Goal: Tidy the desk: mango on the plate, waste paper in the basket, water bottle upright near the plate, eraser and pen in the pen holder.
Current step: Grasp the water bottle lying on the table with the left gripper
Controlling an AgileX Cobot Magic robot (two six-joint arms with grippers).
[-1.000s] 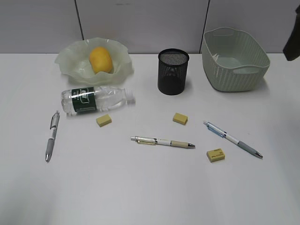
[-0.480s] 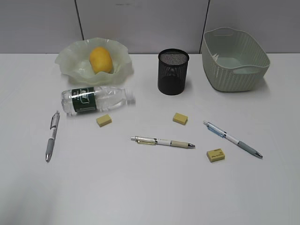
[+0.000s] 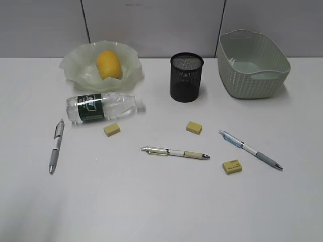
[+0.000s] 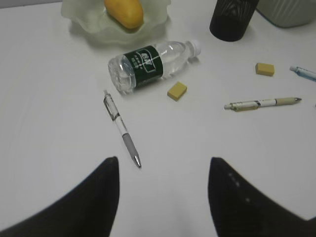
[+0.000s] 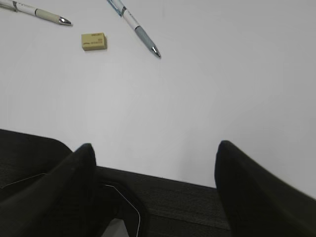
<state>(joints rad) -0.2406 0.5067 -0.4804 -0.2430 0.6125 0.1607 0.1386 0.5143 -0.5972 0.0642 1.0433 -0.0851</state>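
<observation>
The mango (image 3: pixel 108 64) lies in the wavy green plate (image 3: pixel 75 65). In front of the plate the water bottle (image 3: pixel 103 107) lies on its side. The black mesh pen holder (image 3: pixel 186 77) and the green basket (image 3: pixel 252 63) stand at the back. Three pens (image 3: pixel 56 146) (image 3: pixel 175 152) (image 3: pixel 250 149) and three yellow erasers (image 3: pixel 112 129) (image 3: pixel 194 127) (image 3: pixel 231 166) lie loose on the desk. No waste paper shows. My left gripper (image 4: pixel 163 160) hovers open and empty just short of the left pen (image 4: pixel 122 129). Over the desk's front edge my right gripper (image 5: pixel 154 145) is open and empty.
In the right wrist view the white desk ends at a front edge (image 5: pixel 163 175), with dark floor and part of the robot base below it. A grey panel wall (image 3: pixel 151 25) closes the back. Neither arm shows in the exterior view.
A dark part of an arm at the top right edge of the exterior view one second ago has gone out of the frame. Nothing on the desk has moved.
</observation>
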